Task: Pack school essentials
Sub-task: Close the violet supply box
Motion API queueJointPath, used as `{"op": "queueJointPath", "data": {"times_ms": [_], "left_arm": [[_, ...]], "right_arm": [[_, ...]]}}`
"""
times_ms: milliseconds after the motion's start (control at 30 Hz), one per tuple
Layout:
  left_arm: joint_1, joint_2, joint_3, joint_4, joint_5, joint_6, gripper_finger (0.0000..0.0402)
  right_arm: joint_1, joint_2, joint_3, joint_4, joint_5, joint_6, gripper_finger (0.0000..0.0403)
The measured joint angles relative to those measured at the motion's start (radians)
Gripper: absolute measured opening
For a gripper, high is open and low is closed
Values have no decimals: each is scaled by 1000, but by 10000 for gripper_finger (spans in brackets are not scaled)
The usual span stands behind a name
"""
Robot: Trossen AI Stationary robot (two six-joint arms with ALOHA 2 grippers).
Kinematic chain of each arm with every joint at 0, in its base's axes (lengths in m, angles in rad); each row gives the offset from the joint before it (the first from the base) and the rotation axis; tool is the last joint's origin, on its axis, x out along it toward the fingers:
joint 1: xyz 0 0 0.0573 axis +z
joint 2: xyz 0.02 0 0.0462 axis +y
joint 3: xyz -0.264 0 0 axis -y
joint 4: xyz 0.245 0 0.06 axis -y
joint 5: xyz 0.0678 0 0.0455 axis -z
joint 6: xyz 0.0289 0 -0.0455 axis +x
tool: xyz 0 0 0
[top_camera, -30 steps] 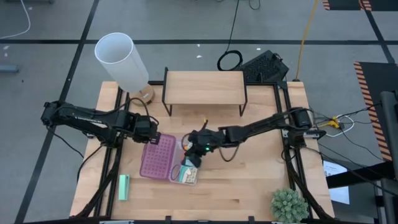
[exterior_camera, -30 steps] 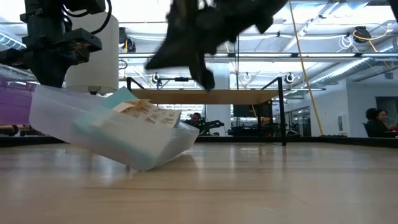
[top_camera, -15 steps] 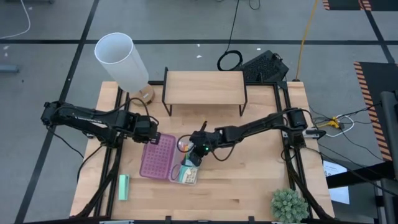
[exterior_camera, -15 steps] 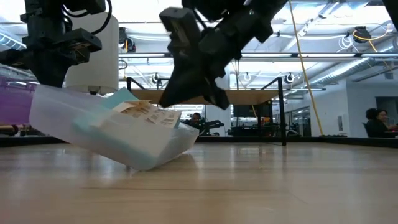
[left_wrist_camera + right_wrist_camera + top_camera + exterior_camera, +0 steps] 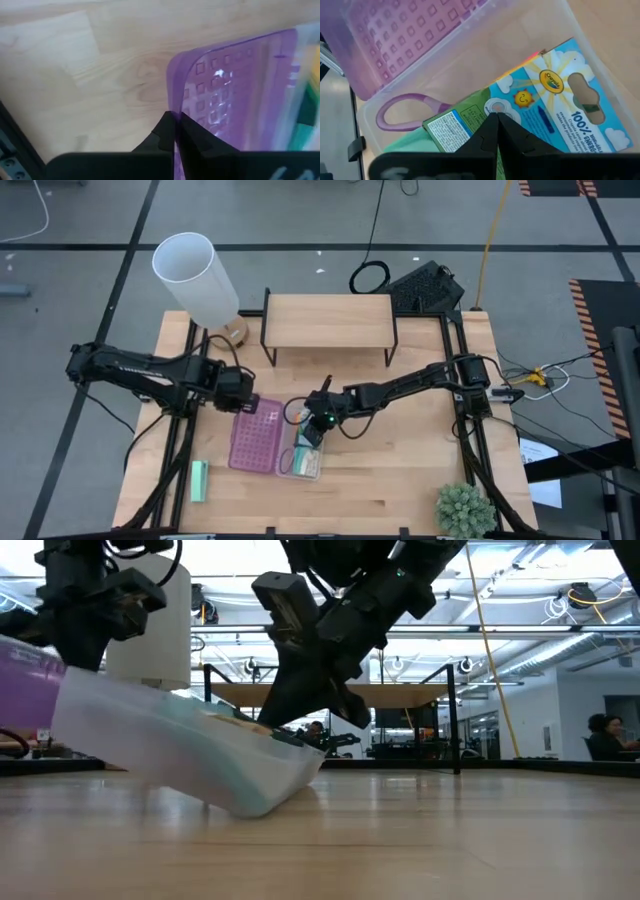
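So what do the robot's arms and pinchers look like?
Both arms are thin, jointed and nearly all black, with black cables looping beside them. The left arm carries pale lettering along one link. The right arm shows a small green light near its wrist. Each ends in a gripper with two flat, dark, pointed fingers: left gripper, right gripper.

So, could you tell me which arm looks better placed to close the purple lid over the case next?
Probably the left: its tool is shut on the purple lid's edge. The right tool is over the clear half, above the Crayola packet.
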Motion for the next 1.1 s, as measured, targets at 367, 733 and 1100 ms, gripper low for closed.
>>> {"op": "queueJointPath", "data": {"times_ms": [367, 733, 1100], "left_arm": [[0, 0, 92, -33, -32, -33, 19], [0, 0, 204, -37, -33, -85, 27], [0, 0, 271, 42, -34, -134, 29]], "right_arm": [[1, -1, 0, -9, 0, 0, 0], [2, -2, 0, -16, 0, 0, 0], [1, -2, 0, -14, 5, 1, 0]]}}
